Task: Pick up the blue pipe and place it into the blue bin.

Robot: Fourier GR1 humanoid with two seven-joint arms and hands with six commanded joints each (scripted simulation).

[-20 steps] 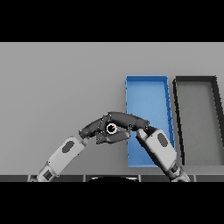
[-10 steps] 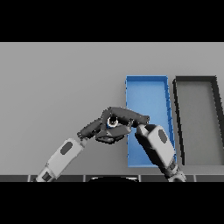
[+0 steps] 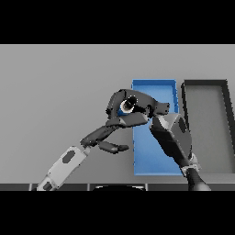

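Blue pipe (image 3: 125, 107) mostly behind right hand (image 3: 137, 109)

Dark grey bin (image 3: 206, 133) on grey table (image 3: 59, 92), right side, just beside blue one.

We see a bare sorting bench, lab-like: a plain grey table (image 3: 55, 92) carrying only a blue bin (image 3: 156, 85) and a dark bin (image 3: 206, 84) side by side.
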